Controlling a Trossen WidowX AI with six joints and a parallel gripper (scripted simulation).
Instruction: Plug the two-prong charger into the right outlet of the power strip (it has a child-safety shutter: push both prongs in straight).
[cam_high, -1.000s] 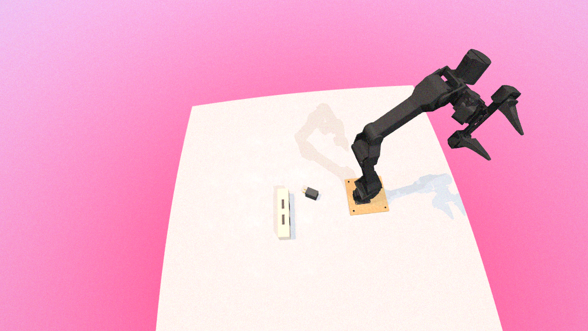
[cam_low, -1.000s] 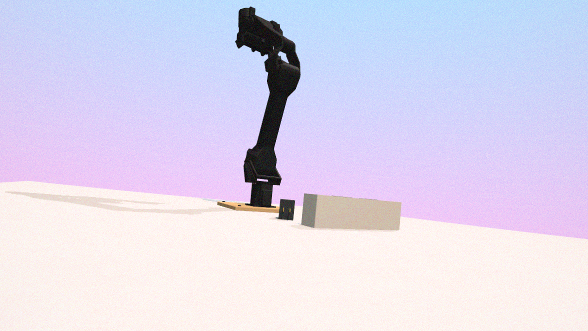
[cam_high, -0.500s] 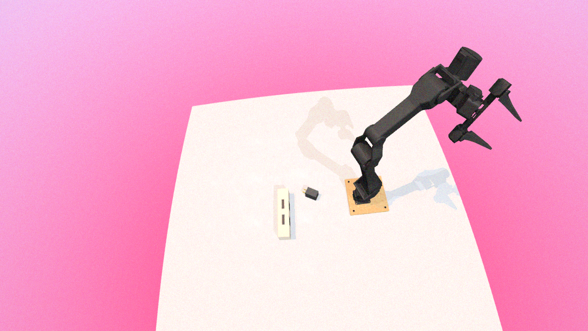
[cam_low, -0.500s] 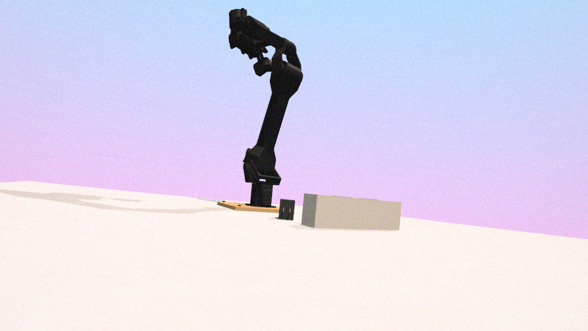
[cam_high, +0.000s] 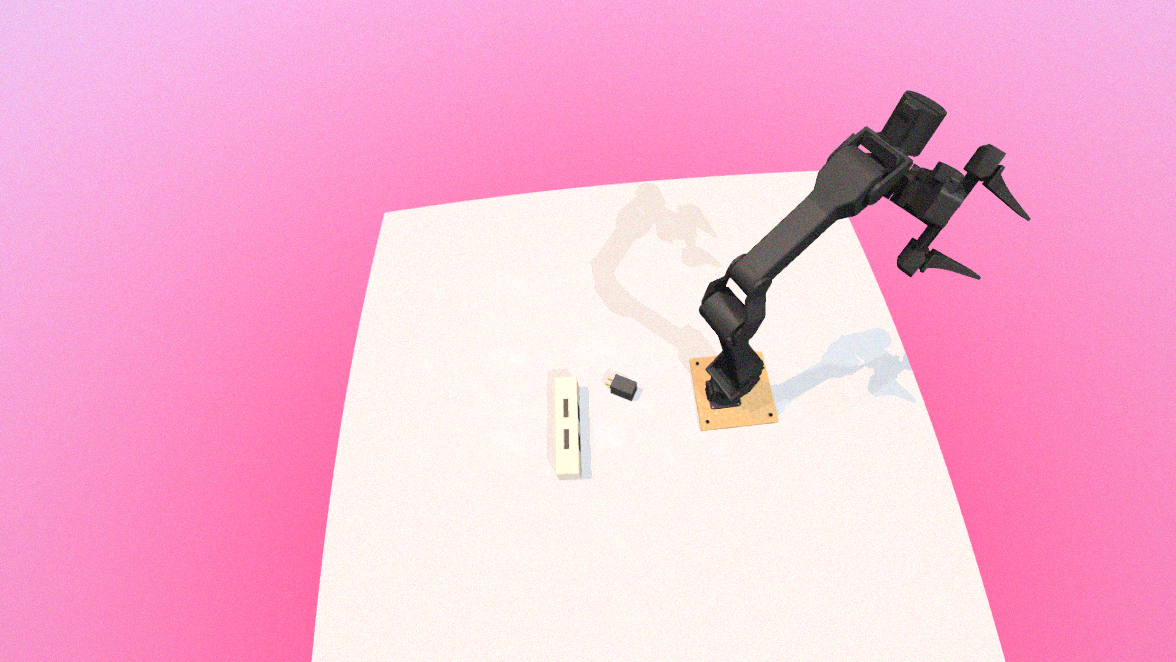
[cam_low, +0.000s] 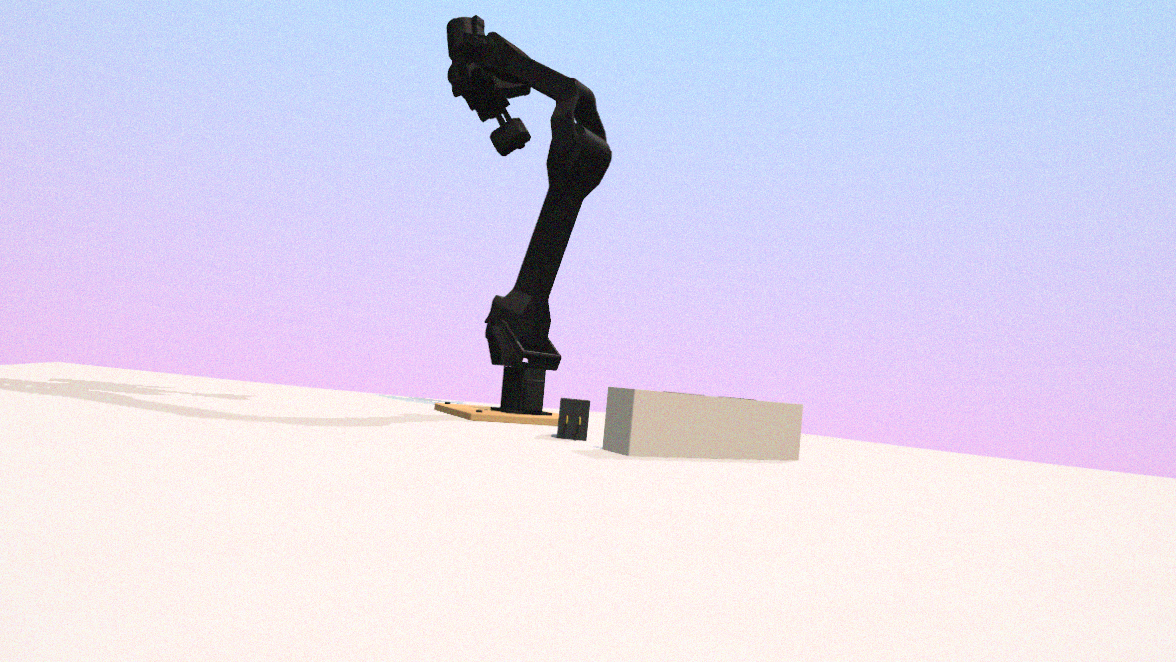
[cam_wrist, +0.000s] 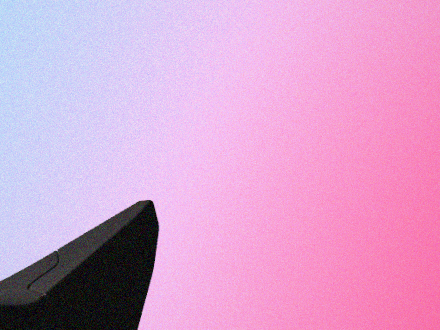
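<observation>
So there's one charger lying on the white desk, its two prongs pointing toward roughly 10 o'clock in the top view at the one power strip just beside it, not touching. The strip's long axis runs 12 to 6, with two outlets. The pincer is way up at 2 o'clock past the desk edge, spread wide, holding nothing

One charger, one power strip with seemingly two outlets, one arm.
</observation>
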